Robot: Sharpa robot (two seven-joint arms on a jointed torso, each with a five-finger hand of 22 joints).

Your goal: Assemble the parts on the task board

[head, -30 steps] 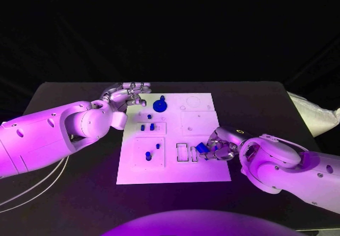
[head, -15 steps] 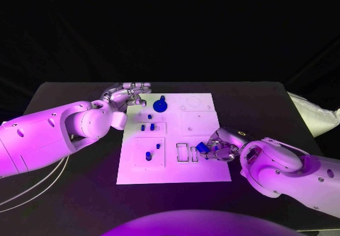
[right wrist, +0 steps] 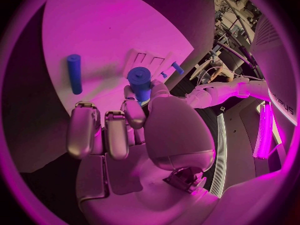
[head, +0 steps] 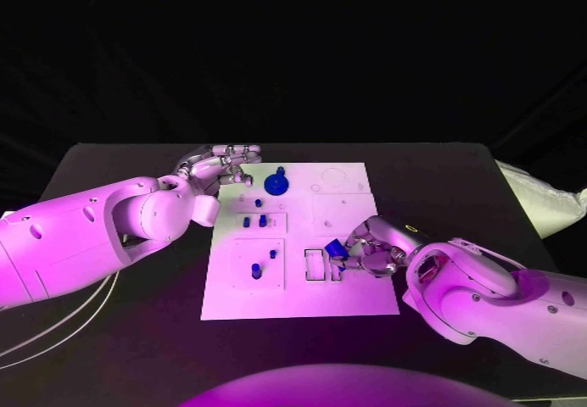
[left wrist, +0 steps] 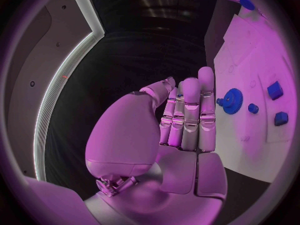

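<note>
Black tabletop [head: 122, 339] carries the white task board [head: 354, 297] at its centre. Fingertips of the right hand [head: 367, 254] pinch a blue cylindrical part [head: 334, 248] just above the rectangular slots [head: 323, 264] toward the board's 4 o'clock. Straight, close-set fingers of the left hand [head: 220, 165] hold nothing, just beside the board's 11 o'clock corner. A blue gear [head: 276, 181] stands near 12 o'clock, small blue pegs [head: 254, 220] left of centre, and another blue peg [head: 256, 269] toward 8 o'clock.

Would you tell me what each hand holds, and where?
The right hand pinches a blue part at one end; the left hand holds nothing.
</note>
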